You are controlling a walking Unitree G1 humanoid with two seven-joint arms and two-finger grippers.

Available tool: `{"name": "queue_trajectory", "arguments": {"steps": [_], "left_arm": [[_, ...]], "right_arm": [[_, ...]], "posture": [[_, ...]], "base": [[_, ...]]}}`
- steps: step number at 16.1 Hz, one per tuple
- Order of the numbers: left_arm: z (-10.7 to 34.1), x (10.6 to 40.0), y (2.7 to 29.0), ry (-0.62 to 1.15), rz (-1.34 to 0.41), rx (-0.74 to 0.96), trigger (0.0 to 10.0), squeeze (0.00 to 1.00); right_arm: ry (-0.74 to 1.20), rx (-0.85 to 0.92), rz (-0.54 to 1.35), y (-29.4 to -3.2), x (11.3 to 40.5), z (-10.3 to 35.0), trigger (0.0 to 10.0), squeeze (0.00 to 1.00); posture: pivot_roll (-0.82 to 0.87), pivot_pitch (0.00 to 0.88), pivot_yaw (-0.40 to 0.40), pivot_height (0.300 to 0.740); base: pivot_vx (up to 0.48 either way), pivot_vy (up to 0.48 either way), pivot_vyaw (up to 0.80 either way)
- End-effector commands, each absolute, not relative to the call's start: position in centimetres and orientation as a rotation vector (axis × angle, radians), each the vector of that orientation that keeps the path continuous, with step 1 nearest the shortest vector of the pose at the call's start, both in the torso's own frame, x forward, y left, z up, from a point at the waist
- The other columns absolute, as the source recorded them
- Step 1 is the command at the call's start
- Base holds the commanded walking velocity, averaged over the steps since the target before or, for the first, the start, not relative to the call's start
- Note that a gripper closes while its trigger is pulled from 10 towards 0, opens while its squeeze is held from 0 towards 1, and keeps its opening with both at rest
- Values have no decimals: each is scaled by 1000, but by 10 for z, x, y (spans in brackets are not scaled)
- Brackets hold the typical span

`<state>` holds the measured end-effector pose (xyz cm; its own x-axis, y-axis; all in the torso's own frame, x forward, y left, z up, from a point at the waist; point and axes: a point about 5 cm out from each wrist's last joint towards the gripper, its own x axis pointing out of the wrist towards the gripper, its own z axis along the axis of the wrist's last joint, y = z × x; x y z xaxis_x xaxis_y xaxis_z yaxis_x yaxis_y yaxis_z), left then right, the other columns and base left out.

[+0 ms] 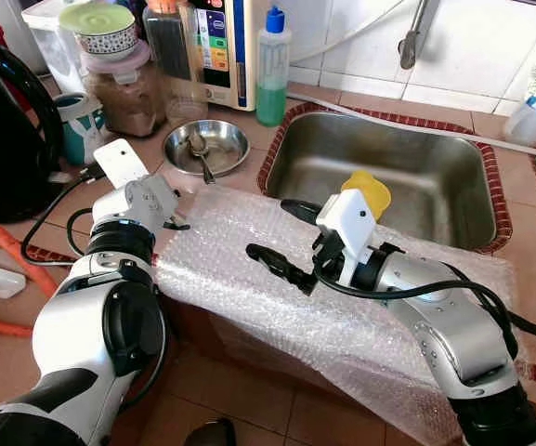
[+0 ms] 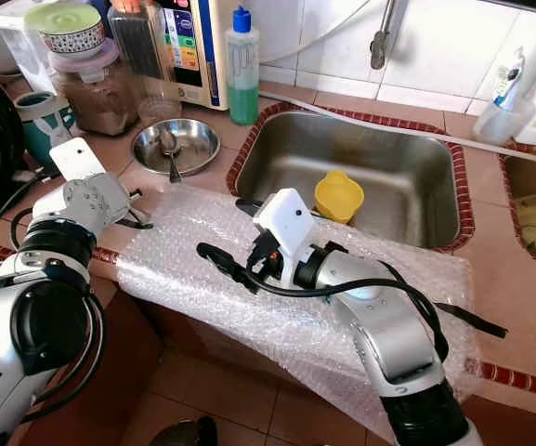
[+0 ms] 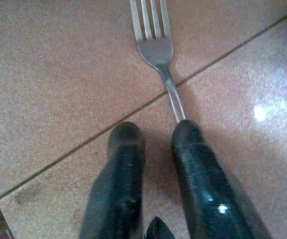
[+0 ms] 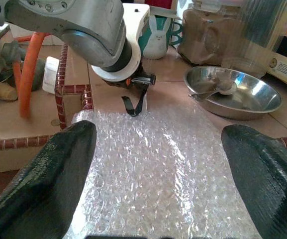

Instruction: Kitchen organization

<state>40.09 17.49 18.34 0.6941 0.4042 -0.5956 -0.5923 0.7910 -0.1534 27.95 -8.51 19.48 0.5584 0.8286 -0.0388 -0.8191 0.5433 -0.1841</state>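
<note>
Nearest to us, a sheet of bubble wrap (image 1: 277, 297) lies over the front edge of the worktop (image 1: 518, 232) and hangs down past it. Our right gripper (image 1: 281, 246) hovers just above the sheet near the worktop's front edge, its two black fingers spread wide apart with nothing between them; in the right wrist view those fingers (image 4: 44, 184) frame the wrap.

To the left, our left gripper (image 3: 155, 149) points down at the tiled worktop beside the left end of the bubble wrap. In the left wrist view its fingers stand slightly apart, and a metal fork (image 3: 155, 45) lies flat on the tiles with its handle running under one fingertip (image 3: 193, 144); we cannot tell whether the fork is actually pinched.

Further back, a steel bowl (image 1: 206, 147) with a spoon (image 1: 199, 152) in it sits on the worktop just left of the sink (image 1: 453, 158). A yellow cup (image 2: 338, 196) rests in the sink near its front wall.

Along the back edge stand a jar of brown powder (image 1: 124, 93), topped by a patterned bowl (image 1: 103, 32), and a bottle of green liquid (image 1: 272, 70).
</note>
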Motion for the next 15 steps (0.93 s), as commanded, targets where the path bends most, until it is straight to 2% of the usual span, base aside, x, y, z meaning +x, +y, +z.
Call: {"name": "queue_trajectory", "arguments": {"steps": [1,15], "left_arm": [[157,392,170,698,558,-321,0,0],[157,392,176,671,572,-302,0,0]], "right_arm": [[-69,-197,972,-86,278,197,10000,0],[-89,-170,997,-84,276,201,10000,0]], "posture": [[-17,124,44,740],[-16,124,45,740]], "base": [[0,0,0],[0,0,0]]}}
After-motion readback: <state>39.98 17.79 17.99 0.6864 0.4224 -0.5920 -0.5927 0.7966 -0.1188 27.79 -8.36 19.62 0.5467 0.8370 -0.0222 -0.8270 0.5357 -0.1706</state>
